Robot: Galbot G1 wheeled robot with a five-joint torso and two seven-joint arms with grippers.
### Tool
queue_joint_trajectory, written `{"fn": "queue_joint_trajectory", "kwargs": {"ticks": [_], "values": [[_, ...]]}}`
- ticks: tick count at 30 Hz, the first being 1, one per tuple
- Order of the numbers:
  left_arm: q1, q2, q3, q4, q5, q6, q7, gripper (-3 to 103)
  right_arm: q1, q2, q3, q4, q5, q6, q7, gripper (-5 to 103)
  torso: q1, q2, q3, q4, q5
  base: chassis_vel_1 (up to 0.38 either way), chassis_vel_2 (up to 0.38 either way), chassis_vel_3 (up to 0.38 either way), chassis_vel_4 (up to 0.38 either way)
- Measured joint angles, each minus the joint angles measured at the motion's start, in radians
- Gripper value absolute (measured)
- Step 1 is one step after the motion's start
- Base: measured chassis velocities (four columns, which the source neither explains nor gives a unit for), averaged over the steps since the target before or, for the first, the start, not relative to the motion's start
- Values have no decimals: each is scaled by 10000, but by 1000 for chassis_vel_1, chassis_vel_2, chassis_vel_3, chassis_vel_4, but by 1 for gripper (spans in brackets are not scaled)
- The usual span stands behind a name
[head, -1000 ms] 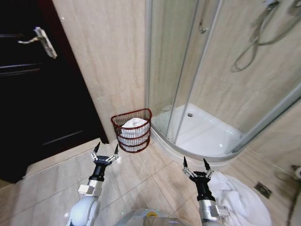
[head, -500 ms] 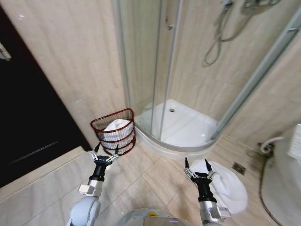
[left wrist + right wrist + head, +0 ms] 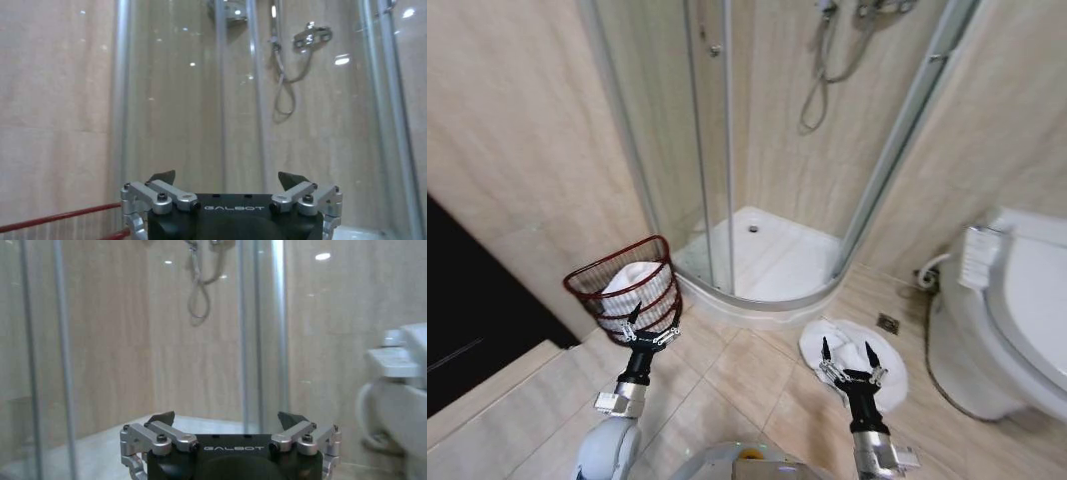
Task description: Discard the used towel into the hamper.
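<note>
Standing against the beige tiled wall beside the glass shower enclosure (image 3: 727, 150), the dark red-brown wire hamper (image 3: 623, 290) holds white cloth. A crumpled white towel (image 3: 854, 345) lies on the floor (near the toilet (image 3: 1007, 310)). Left gripper (image 3: 653, 322) and right gripper (image 3: 847, 352) hover with fingers spread, empty.

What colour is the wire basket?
Dark red; the hamper shows best in the head view.

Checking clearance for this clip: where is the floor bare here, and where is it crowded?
Bare tile lies between the hamper and the white towel, in front of the shower tray. It is crowded on the right, where the towel lies between the tray's curb and the toilet. The hamper already holds white cloth. Left gripper and right gripper both hover open.
</note>
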Motion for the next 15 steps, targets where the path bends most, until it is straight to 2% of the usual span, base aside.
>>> {"fn": "queue_joint_trajectory", "kwargs": {"ticks": [5, 15], "values": [[-65, -22, 131, 33, -82, -94, -226, 100, -194, -13, 58, -16, 127, -11, 67, 100, -1, -20, -22, 1, 0, -49, -46, -53, -58], [-45, -24, 158, 37, -84, -132, -258, 100, -227, -32, 123, -26, 125, -33, 73, 100, -1, -10, -14, 1, 0, -15, -15, 9, 9]]}}
